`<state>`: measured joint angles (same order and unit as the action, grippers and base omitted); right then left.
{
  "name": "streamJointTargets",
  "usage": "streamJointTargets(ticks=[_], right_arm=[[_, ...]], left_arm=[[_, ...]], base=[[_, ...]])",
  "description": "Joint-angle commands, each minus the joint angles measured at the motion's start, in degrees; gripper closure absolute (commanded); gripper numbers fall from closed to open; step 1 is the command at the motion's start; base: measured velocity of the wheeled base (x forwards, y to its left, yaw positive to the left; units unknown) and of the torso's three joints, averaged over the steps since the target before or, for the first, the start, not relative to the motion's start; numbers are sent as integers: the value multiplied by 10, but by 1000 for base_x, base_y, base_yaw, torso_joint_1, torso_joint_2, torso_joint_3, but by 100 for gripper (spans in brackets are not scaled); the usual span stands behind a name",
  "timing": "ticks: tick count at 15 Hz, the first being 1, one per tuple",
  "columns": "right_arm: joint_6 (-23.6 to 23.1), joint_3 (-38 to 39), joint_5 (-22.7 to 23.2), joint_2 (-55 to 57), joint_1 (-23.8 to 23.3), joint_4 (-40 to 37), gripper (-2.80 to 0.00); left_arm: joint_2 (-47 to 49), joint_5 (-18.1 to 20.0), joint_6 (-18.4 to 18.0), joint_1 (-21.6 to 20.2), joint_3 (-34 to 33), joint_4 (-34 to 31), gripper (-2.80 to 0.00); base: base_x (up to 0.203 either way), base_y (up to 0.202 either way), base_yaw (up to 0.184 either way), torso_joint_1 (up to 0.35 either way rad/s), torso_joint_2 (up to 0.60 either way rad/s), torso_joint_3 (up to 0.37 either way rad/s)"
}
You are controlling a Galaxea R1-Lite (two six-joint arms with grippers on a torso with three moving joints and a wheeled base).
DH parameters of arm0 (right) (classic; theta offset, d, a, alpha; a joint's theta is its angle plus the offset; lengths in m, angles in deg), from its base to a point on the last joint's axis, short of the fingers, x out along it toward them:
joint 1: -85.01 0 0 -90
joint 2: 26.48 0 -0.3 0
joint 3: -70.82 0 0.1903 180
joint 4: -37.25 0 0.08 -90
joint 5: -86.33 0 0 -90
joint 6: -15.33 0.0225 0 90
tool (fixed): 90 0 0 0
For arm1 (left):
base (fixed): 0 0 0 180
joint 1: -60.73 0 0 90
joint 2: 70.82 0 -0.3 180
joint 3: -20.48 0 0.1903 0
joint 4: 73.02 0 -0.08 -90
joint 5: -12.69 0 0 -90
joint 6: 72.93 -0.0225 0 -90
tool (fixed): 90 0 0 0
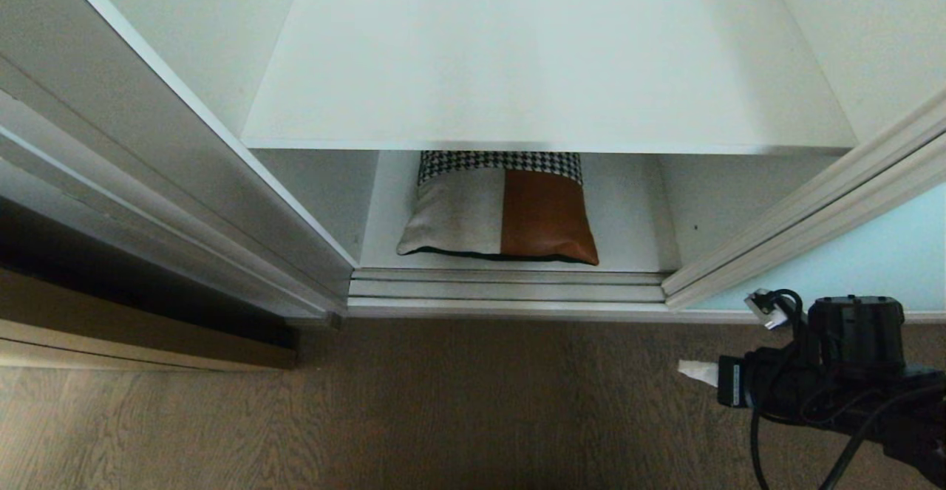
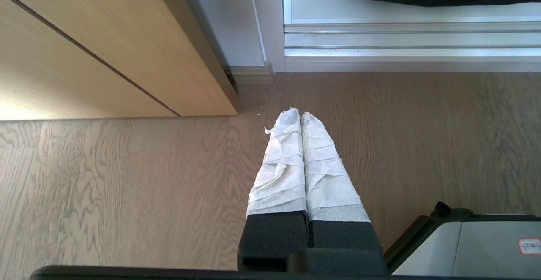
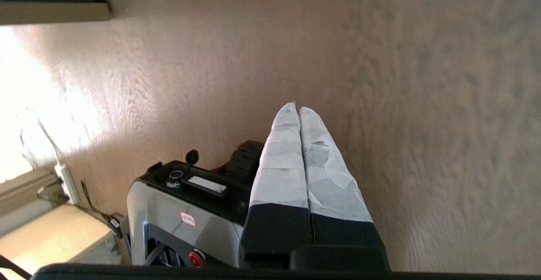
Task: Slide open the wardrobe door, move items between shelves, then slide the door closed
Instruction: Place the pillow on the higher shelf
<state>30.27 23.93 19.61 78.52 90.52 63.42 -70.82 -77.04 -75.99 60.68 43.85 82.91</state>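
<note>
One wardrobe bay open, sliding wardrobe door (image 1: 872, 253) drawn off to its right side.

Two white shelves: upper shelf (image 1: 547, 69) bare, cushion (image 1: 502, 213) lying on the lower shelf (image 1: 628, 209), close to its front edge, houndstooth band tucked under the upper board. Above the brown floor (image 1: 369, 409): right gripper (image 3: 298, 107) low at the right, wrapped fingers pressed together, holding nothing; left gripper (image 2: 299, 113) near the wardrobe's left front corner, fingers likewise pressed shut, empty.

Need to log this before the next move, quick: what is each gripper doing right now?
Left gripper: shut, empty, above the floor.
Right gripper: shut, empty, also above the floor.
</note>
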Motion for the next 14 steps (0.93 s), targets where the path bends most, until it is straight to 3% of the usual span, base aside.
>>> streamJointTargets(ticks=[1,4,7,13,14], right_arm=[[4,4,0,18,17,19,0],[45,3,-11,10,28,15,0],[45,-3,-80,20,57,-5,0],[46,-83,-118,30,43,-12,0],[48,-93,-120,40,29,-12,-280]], left_arm=[[1,0,0,0,-1,0,0],[1,0,0,0,-1,0,0],[1,0,0,0,-1,0,0],[1,0,0,0,-1,0,0],[1,0,0,0,-1,0,0]], base=[[0,0,0,0,0,0],[0,0,0,0,0,0],[0,0,0,0,0,0],[0,0,0,0,0,0],[0,0,0,0,0,0]])
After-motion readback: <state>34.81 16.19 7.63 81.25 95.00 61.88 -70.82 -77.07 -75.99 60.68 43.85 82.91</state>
